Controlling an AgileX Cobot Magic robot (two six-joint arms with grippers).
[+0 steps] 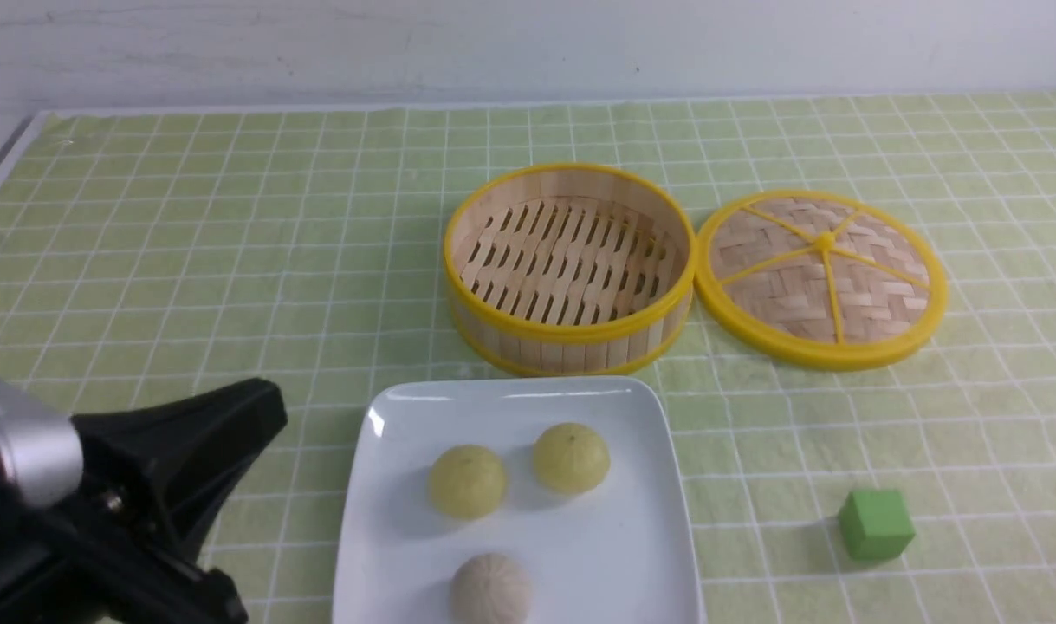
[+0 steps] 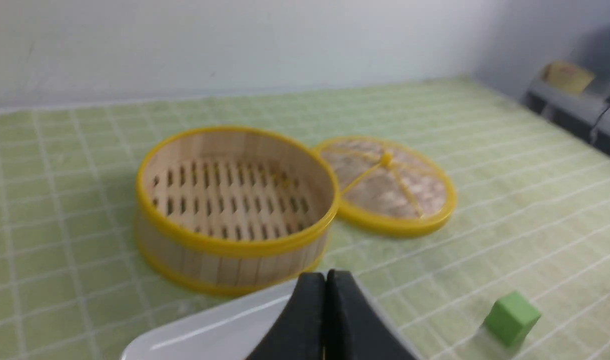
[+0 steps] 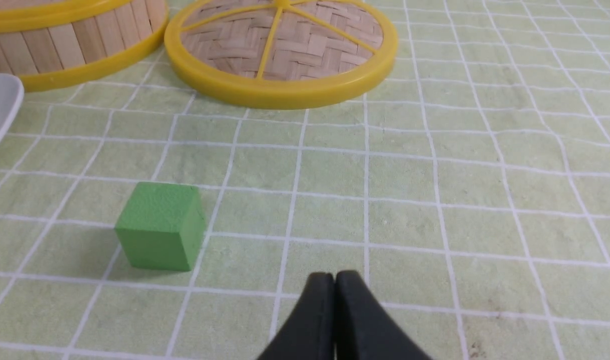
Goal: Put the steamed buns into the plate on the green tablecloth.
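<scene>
Three steamed buns lie on the white square plate (image 1: pixel 380 537): a pale yellow one (image 1: pixel 467 481), a second pale yellow one (image 1: pixel 571 457), and a greyish-white one (image 1: pixel 491 589) at the near edge. The plate sits on the green tablecloth (image 1: pixel 190 260). My left gripper (image 1: pixel 263 407) is shut and empty, hovering left of the plate; in the left wrist view its tips (image 2: pixel 326 280) are pressed together over the plate's rim (image 2: pixel 209 330). My right gripper (image 3: pixel 334 282) is shut and empty over bare cloth; it does not show in the front view.
An empty yellow-rimmed bamboo steamer (image 1: pixel 569 264) stands behind the plate, its woven lid (image 1: pixel 822 277) flat to its right. A green cube (image 1: pixel 876 523) lies right of the plate, and shows close to my right gripper in the right wrist view (image 3: pixel 160 225).
</scene>
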